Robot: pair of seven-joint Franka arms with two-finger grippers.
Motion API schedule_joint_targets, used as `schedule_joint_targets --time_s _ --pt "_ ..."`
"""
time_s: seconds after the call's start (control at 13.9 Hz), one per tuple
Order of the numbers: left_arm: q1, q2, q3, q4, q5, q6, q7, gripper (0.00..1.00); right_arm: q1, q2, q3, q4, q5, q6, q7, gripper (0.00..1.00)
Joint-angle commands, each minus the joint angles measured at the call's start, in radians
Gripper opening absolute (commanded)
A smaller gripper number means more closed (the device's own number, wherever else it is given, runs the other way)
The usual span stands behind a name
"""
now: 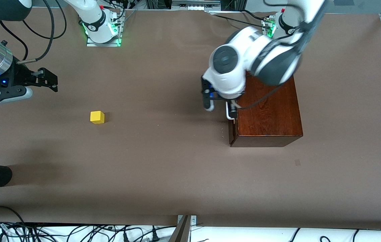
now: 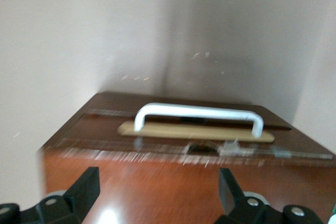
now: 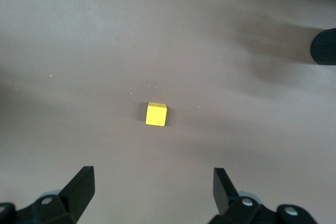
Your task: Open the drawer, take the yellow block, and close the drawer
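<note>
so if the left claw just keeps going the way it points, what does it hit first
Most likely the white handle on the drawer. The open left claw points nearly straight down over the box's front edge, with the handle centred between its fingers, though depth is hard to judge.

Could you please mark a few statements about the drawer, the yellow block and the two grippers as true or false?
1. The yellow block sits on the bare table, toward the right arm's end. True.
2. The drawer is pulled wide open. False: its front looks shut or nearly so against the wooden box.
3. The left gripper is at the white handle with its fingers apart. True.
4. The right gripper is shut on the yellow block. False: it is open, and the block lies apart from it on the table.
5. The yellow block lies on top of the wooden box. False: it is on the table, well away from the box.
</note>
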Motion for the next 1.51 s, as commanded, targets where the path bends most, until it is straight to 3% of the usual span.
schedule_joint_targets --time_s 0.0,0.14,0.29,0.5,0.86,1.08,1.22,1.43 --pt "0.130 -0.104 -0.010 0.036 -0.084 -0.016 0.026 1.00 0.001 0.009 0.000 0.022 -0.004 -0.024 0.013 1.00" --pt "0.236 -0.114 -0.003 0.074 -0.231 -0.087 0.089 1.00 0.001 0.009 0.002 0.022 -0.004 -0.023 0.013 1.00" --pt "0.272 -0.206 0.066 0.010 -0.252 -0.095 0.062 1.00 0.001 0.009 0.002 0.022 -0.002 -0.012 0.015 1.00" --pt "0.273 -0.376 0.184 -0.164 -0.258 -0.075 -0.223 1.00 0.003 0.009 0.003 0.022 0.002 -0.011 0.015 1.00" --pt "0.275 -0.535 0.290 -0.297 -0.255 0.034 -0.581 1.00 0.003 0.009 0.003 0.022 0.002 -0.011 0.015 1.00" --pt "0.283 -0.536 0.306 -0.299 -0.253 0.052 -0.753 1.00 0.003 0.009 0.003 0.022 0.004 -0.012 0.015 1.00" --pt "0.293 -0.535 0.304 -0.297 -0.253 0.049 -0.761 1.00 0.003 0.007 0.005 0.022 0.004 -0.012 0.015 1.00" --pt "0.293 -0.457 0.300 -0.290 -0.256 0.040 -0.759 1.00 0.003 0.009 0.005 0.022 0.004 -0.012 0.015 1.00"
